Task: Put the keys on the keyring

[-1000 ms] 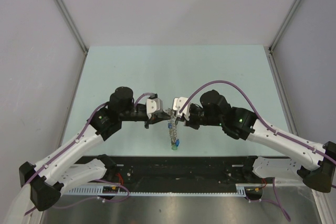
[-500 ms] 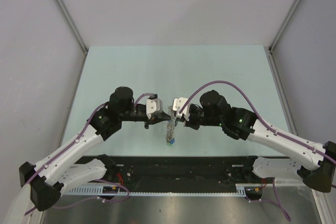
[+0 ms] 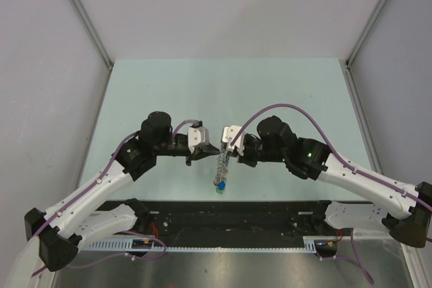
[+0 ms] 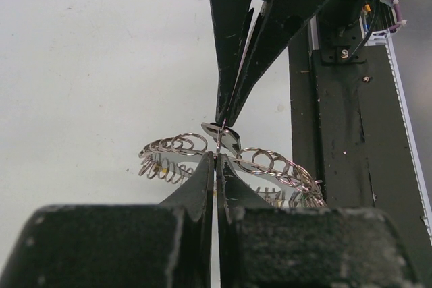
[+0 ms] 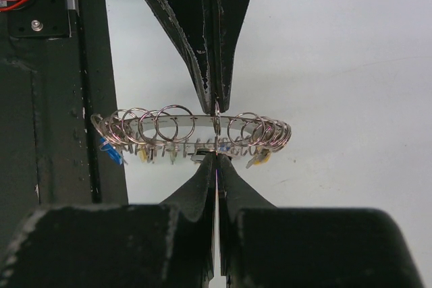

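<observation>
the hanging end of the keyring [image 3: 221,166] has swung slightly towards the front, its keys [image 3: 220,186] lowest, above the worktop's [image 3: 169,92] near edge, midway along. left pincer [image 3: 212,152] and right pincer [image 3: 228,156] each clench the keyring's top.

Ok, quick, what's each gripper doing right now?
Left gripper: shut on the grey coiled metal keyring.
Right gripper: shut on the same keyring, from the opposite side.

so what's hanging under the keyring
Under the keyring hang a blue key at one end and a yellow key at the other. The right gripper hides the middle.
</observation>
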Controlling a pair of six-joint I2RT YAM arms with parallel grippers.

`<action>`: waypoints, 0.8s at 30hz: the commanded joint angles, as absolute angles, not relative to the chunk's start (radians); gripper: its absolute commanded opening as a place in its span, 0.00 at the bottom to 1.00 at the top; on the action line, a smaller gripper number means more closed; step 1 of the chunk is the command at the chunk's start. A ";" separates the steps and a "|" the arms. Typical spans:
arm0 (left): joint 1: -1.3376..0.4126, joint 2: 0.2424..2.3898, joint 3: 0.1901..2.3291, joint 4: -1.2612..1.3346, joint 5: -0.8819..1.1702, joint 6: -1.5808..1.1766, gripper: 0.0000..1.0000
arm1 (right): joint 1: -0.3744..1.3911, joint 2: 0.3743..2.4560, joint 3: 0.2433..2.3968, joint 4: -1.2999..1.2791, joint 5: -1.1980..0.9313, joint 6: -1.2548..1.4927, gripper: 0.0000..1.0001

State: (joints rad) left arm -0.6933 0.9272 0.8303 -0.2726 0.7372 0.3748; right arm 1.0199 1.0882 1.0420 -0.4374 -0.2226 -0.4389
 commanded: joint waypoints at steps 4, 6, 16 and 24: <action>-0.690 0.905 0.842 -0.233 0.793 0.396 0.00 | 1.022 1.063 1.088 -0.426 -0.227 -0.439 0.00; -0.690 0.907 0.842 -0.236 0.796 0.397 0.00 | 1.022 1.065 1.088 -0.423 -0.227 -0.439 0.00; -0.690 0.914 0.844 -0.238 0.802 0.396 0.00 | 1.023 1.065 1.088 -0.411 -0.242 -0.440 0.00; -0.690 0.923 0.844 -0.241 0.813 0.397 0.00 | 1.023 1.074 1.086 -0.400 -0.239 -0.442 0.00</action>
